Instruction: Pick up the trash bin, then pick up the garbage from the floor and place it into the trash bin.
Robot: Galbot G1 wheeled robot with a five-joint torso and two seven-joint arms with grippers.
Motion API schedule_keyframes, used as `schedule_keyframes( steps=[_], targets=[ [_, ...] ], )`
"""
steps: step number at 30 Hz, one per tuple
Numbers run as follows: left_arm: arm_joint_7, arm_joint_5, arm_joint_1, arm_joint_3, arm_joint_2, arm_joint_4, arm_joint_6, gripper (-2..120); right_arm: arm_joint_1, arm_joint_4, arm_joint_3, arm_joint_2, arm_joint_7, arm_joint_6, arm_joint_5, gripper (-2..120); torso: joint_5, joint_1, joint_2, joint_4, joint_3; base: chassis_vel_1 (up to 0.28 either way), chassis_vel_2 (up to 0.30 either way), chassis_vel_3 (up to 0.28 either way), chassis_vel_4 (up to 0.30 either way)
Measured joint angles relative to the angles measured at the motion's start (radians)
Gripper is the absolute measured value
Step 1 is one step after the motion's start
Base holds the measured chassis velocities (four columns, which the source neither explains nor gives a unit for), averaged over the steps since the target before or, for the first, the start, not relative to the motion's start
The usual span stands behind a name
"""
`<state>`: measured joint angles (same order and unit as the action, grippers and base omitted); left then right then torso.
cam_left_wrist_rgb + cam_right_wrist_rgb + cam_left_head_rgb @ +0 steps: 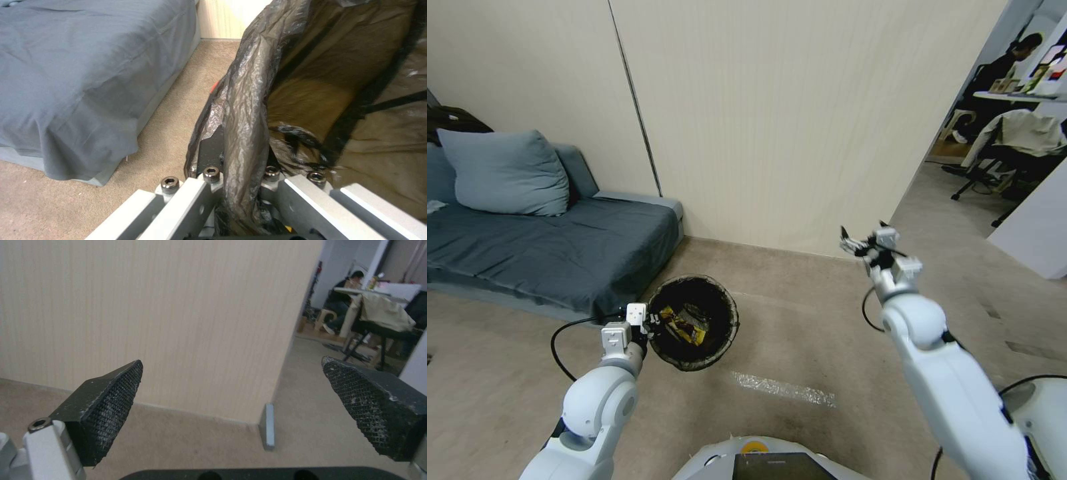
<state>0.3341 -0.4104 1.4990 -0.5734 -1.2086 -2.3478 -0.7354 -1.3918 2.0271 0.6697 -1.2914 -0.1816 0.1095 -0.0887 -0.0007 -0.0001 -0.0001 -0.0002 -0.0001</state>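
Beside the grey sofa (554, 247) the trash bin (694, 323) hangs off the floor, its lined rim pinched in the left gripper (652, 320) jaws — mouth up, wrappers inside. The left wrist view shows that pinch close. The right gripper (864, 244) hovers near the wall, jaws spread, empty.

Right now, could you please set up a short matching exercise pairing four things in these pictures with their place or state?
Things:
1. left tool
2. right tool
3. trash bin
4. pillow

Places or states:
A. lying on the grey sofa
B. open, raised in the air in front of the wall
C. black-lined, with yellow wrappers inside
D. shut on the bin's rim

Pairs: 1-D, 2-B, 3-C, 4-A
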Motion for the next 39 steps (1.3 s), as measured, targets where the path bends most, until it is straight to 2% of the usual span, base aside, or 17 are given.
schedule_keyframes(
  steps=[6,22,39],
  targets=[
    [-0.014,0.017,0.004,0.001,-0.003,0.000,0.004,0,-0.031,-0.001,0.002,-0.047,-0.002,-0.024,0.024,100,0.0006,0.000,0.000,0.0003,0.000,0.000,0.000,0.000,0.000],
    [-0.022,0.025,-0.003,0.001,0.011,-0.004,0.001,0,0.001,-0.033,-0.063,-0.051,-0.034,0.008,0.036,100,0.0007,0.000,0.000,0.0001,0.000,0.000,0.000,0.000,0.000],
    [-0.016,0.013,0.006,-0.006,0.005,-0.018,0.000,0,-0.012,-0.050,-0.079,-0.069,-0.033,-0.002,0.052,100,0.0007,0.000,0.000,0.0002,0.000,0.000,0.000,0.000,0.000]
  ],
)
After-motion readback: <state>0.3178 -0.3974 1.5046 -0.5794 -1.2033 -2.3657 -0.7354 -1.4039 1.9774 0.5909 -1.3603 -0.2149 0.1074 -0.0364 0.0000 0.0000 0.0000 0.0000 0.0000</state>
